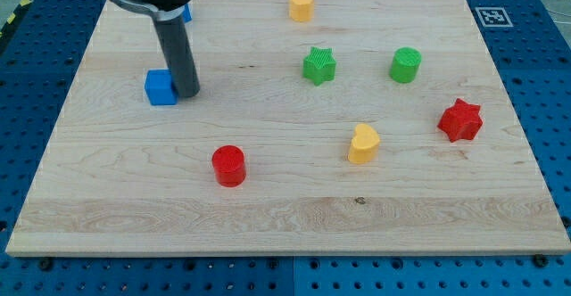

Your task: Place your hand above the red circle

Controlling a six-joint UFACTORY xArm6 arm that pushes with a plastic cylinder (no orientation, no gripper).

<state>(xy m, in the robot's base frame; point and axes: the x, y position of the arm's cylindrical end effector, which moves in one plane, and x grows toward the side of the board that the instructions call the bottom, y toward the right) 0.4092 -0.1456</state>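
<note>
The red circle (229,165) is a short red cylinder on the wooden board (285,216), left of centre toward the view's bottom. My tip (187,92) is the lower end of a dark rod at the view's upper left. It stands right against the right side of a blue cube (161,87). The tip is up and to the left of the red circle, well apart from it.
A red star (460,119) is at the right. A yellow heart (363,143) lies right of centre. A green star (318,65) and a green cylinder (405,65) are above it. A yellow block (302,5) is at the top. Another blue block (186,13) peeks out behind the rod.
</note>
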